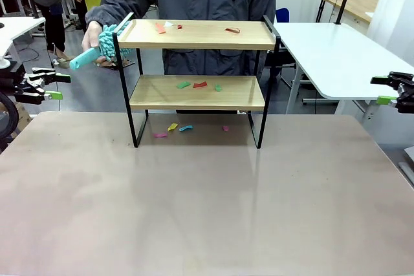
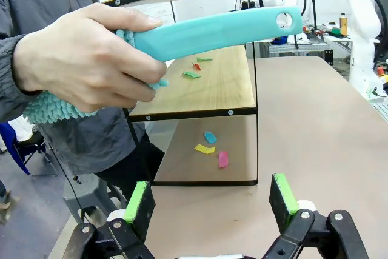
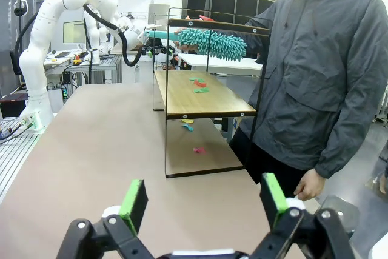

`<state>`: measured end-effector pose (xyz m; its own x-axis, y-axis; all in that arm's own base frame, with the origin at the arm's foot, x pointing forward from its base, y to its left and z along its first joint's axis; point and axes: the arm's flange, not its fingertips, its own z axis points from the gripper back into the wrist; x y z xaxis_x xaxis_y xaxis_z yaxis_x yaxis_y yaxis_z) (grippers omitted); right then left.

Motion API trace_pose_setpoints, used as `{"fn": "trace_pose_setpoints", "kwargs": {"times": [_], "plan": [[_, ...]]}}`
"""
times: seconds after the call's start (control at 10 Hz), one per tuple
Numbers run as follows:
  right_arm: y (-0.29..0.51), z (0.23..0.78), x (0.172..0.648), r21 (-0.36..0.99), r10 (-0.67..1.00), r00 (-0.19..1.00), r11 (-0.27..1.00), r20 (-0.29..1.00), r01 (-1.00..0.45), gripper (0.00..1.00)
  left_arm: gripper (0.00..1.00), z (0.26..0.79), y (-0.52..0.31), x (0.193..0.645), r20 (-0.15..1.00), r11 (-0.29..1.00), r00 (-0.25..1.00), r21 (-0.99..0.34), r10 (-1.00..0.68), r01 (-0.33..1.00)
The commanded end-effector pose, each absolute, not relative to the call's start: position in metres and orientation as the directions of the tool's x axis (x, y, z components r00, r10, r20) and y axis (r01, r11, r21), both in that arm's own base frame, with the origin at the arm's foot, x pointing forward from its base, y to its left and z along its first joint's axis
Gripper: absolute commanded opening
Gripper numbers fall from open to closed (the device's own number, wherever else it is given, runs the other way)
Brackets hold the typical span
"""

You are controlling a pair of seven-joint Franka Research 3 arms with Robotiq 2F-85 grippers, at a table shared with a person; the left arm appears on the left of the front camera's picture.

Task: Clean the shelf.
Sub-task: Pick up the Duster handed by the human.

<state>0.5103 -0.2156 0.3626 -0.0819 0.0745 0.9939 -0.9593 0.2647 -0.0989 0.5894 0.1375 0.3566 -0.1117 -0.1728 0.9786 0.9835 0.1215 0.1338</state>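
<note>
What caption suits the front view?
Person's hand holds a teal duster at the scrap-strewn shelf; left gripper and right gripper stand open.

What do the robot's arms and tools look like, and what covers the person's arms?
The left tool and the right tool are black, each with two bright green pads. The left arm is white, built of rounded segments, with a black cable along it. The person's sleeves are dark grey, from a loose jacket.
</note>
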Motion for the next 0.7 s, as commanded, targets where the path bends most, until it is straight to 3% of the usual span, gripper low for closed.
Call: {"fn": "trace_pose_setpoints", "kwargs": {"times": [0.0, 0.4, 0.6], "plan": [[-0.216, 0.363, 0.511, -0.100, 0.076, -0.083, 0.267, 0.994, -0.958, 1.00, 1.00, 0.358, 0.137, 0.589, 0.978, 0.118, -0.113, 0.135, -0.177, 0.984], [-0.216, 0.363, 0.511, -0.100, 0.076, -0.083, 0.267, 0.994, -0.958, 1.00, 1.00, 0.357, 0.137, 0.589, 0.979, 0.122, -0.112, 0.134, -0.173, 0.984], [-0.216, 0.363, 0.511, -0.100, 0.076, -0.083, 0.267, 0.994, -0.958, 1.00, 1.00, 0.408, 0.127, 0.577, 0.986, 0.271, 0.012, 0.034, -0.169, 0.962]]}}
